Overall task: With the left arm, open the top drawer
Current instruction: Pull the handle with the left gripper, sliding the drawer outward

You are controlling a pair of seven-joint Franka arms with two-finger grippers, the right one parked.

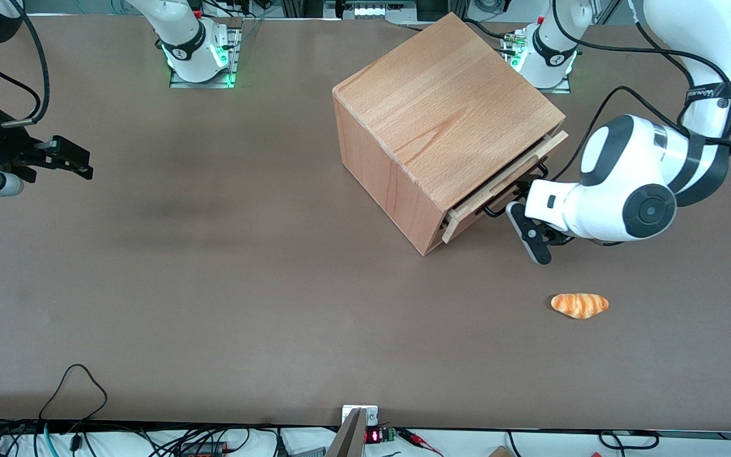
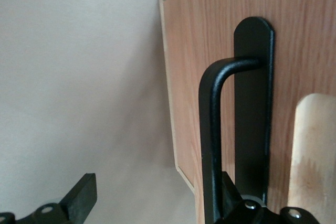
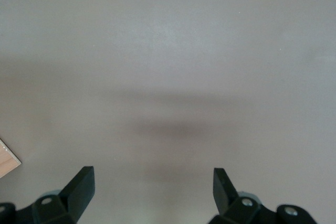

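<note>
Claw at top drawer handle, one finger hidden

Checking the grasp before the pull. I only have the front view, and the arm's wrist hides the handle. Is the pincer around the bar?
Observer: Yes. In the wrist view, the black bar handle stands between the fingers of the left arm's pincer.
Operator: Shut on it?
Observer: No, open. One finger stands well off the bar, and the other sits right beside it.
Operator: Mid-bar or at an end?
Observer: Around mid-bar. The bar's bend into its black mounting plate on the top drawer front shows well away from the fingers.
</note>
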